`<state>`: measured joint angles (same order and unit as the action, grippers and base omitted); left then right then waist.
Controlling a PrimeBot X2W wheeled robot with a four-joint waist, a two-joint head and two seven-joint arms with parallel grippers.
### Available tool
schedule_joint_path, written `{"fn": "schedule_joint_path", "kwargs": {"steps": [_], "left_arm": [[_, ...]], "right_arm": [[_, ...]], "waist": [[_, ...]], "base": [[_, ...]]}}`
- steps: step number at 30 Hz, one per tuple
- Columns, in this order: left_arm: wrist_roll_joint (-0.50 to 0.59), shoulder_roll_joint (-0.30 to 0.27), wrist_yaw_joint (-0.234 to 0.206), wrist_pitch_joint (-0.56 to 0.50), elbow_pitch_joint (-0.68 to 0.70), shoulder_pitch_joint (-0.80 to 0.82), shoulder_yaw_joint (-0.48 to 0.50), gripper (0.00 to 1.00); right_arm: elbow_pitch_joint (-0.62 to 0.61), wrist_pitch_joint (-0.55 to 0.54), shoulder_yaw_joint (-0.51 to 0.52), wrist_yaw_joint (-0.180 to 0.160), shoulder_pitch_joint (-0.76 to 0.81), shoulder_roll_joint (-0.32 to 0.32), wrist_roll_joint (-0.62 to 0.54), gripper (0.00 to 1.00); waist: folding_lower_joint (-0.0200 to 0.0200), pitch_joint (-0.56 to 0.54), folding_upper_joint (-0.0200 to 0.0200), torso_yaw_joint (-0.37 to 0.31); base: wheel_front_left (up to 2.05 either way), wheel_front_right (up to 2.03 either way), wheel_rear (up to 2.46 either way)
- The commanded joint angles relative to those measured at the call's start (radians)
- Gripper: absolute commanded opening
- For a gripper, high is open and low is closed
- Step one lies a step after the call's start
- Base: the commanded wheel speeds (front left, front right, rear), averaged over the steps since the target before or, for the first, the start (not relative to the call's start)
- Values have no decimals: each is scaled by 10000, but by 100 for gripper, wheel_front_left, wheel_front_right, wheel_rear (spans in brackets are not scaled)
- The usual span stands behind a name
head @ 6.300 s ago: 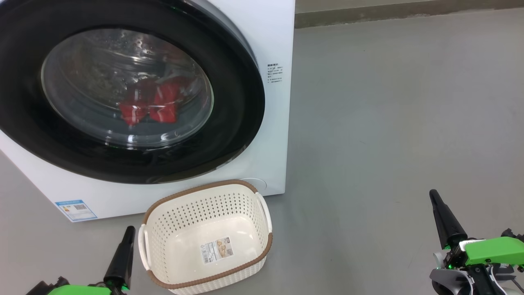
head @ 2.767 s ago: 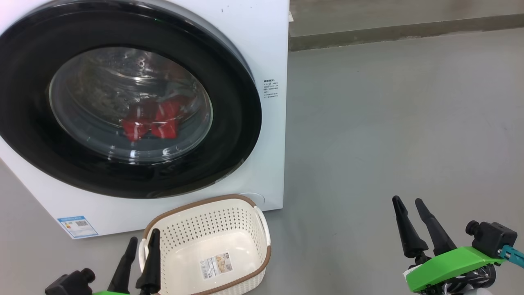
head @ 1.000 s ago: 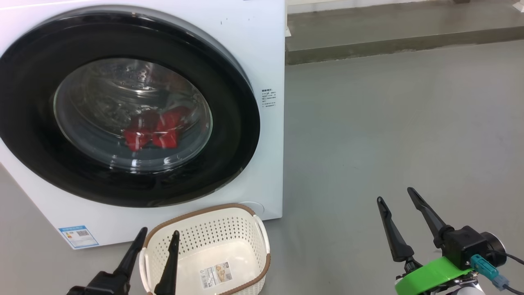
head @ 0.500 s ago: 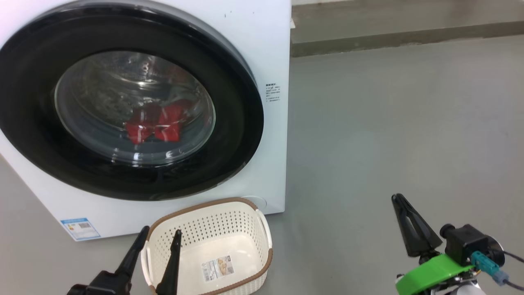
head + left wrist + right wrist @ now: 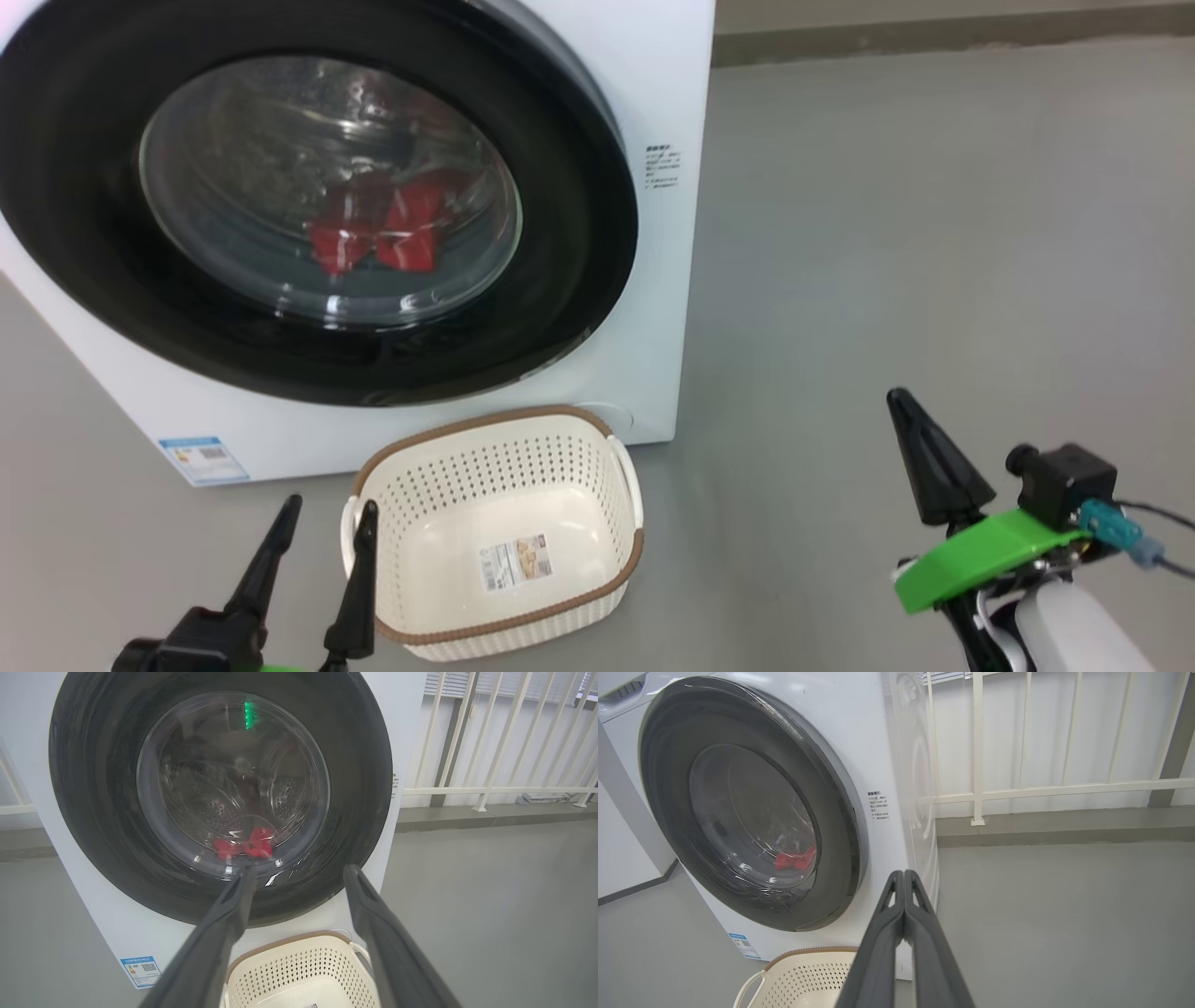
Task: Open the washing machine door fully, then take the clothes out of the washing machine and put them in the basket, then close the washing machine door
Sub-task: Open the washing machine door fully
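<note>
Closed washing machine door (image 5: 581, 233): glossy black rim, bulging glass bowl, flush on the white washing machine (image 5: 667, 84). Red clothes (image 5: 378, 238) crumpled behind the glass. Perforated cream basket (image 5: 485, 464), brown woven rim, on the grey floor (image 5: 887, 233) in front. Jaws: left gripper (image 5: 331, 504) spread; right gripper (image 5: 898, 401) pressed together.

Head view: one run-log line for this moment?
round glossy black-rimmed glass washing machine door shut | red fabric clothes behind its glass | cream perforated plastic basket empty | left gripper open | right gripper shut, empty
</note>
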<state>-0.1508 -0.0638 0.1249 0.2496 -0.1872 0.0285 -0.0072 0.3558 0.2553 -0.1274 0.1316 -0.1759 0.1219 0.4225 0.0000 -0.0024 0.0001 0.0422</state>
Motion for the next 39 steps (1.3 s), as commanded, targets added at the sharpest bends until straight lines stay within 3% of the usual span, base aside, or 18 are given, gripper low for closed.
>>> {"fn": "schedule_joint_path", "kwargs": {"steps": [1, 4, 15, 21, 28, 39], "left_arm": [[38, -36, 47, 122, 377, 431, 361, 100], [-4, -4, 49, 122, 496, 453, 408, 100], [-291, 95, 55, 122, 895, 838, 571, 100], [-324, 116, 56, 122, 1136, 1125, 595, 100], [-34, 126, 56, 122, 1322, 1585, 283, 100], [-267, 133, -4, 122, 1542, 2226, -77, 100]], "right_arm": [[-96, 65, -315, -9, -567, 195, 117, 0], [144, 65, -406, -9, -1087, 232, 645, 0], [741, -326, -1100, -9, -3379, 648, 4738, 0], [543, -1365, -1375, -9, -4785, 1033, 7351, 0], [688, -2590, -1401, -9, -6440, 1260, 9424, 0], [1829, -5129, -1255, -9, -8592, 1165, 11591, 0]], "waist": [[0, 256, -1, 160], [0, 620, -1, 290], [0, 2042, -1, 792], [0, 2871, -1, 1039], [0, 3850, -1, 1313], [0, 5215, -1, 2015]], "base": [[0, 0, 0], [0, 0, 0], [0, 0, 0], [0, 0, 0], [0, 0, 0], [0, 0, 0]]}}
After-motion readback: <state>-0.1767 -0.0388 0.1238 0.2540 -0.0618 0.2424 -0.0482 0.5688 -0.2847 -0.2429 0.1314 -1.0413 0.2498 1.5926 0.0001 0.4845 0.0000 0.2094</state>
